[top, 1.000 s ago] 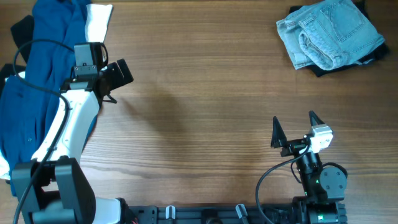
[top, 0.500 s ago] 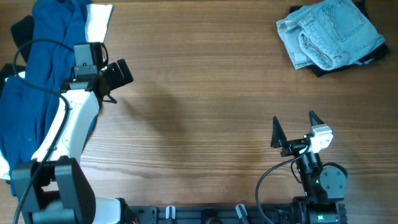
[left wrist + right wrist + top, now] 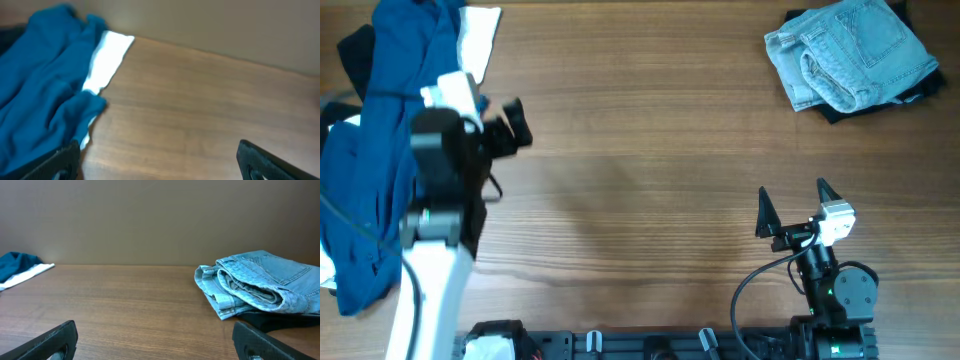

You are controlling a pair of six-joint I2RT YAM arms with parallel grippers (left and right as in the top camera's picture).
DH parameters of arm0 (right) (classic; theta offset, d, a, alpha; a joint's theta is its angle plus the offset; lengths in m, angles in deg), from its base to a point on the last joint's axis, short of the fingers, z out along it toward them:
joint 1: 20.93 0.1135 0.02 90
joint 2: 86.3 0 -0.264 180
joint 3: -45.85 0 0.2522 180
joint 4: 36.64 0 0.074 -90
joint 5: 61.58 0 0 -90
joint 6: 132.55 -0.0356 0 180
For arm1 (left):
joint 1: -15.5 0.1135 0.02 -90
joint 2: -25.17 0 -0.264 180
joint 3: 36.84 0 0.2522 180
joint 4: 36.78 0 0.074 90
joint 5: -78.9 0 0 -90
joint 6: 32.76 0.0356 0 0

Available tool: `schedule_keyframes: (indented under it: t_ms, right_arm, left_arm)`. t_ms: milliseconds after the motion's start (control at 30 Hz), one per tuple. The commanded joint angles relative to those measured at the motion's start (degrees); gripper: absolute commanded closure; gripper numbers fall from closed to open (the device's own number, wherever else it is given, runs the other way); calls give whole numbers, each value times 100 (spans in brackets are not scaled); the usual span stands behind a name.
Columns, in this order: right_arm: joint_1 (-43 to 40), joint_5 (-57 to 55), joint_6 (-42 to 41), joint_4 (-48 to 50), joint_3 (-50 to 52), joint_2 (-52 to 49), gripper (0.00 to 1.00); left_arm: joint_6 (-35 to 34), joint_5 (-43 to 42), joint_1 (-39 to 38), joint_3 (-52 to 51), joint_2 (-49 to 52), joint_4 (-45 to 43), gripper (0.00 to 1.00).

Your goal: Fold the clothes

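The light-blue jeans (image 3: 850, 52) lie folded in a bundle at the back right corner of the table. They also show in the right wrist view (image 3: 260, 282). My right gripper (image 3: 792, 195) is open and empty near the front edge, well short of the jeans, with bare wood between its fingers (image 3: 155, 342). My left gripper (image 3: 512, 128) is open and empty at the left side, next to a dark blue shirt, far from the jeans. Its fingers (image 3: 160, 165) frame bare table.
A dark blue shirt (image 3: 380, 130) is heaped along the left edge and shows in the left wrist view (image 3: 40, 110). A white cloth (image 3: 478, 35) lies beside it. A black garment (image 3: 920, 90) lies under the jeans.
My left arm has lifted and swung, now looming larger in the overhead view; its gripper stays by the blue shirt. The right arm and the jeans have not moved.
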Motion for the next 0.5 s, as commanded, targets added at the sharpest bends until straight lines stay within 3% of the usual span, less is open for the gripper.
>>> schedule_keyframes:
  t_ms: [0, 233, 467]
  right_arm:
    - [33, -103, -37, 42, 39, 61, 0]
    - [33, -103, -37, 42, 39, 61, 0]
    - [33, -103, -35, 42, 39, 61, 0]
  left_arm:
    - [785, -645, -15, -1163, -1311, -289, 0]
    - [754, -658, 37, -3021, -4111, -284, 0]
    - [614, -654, 37, -3936, -5416, -286, 0]
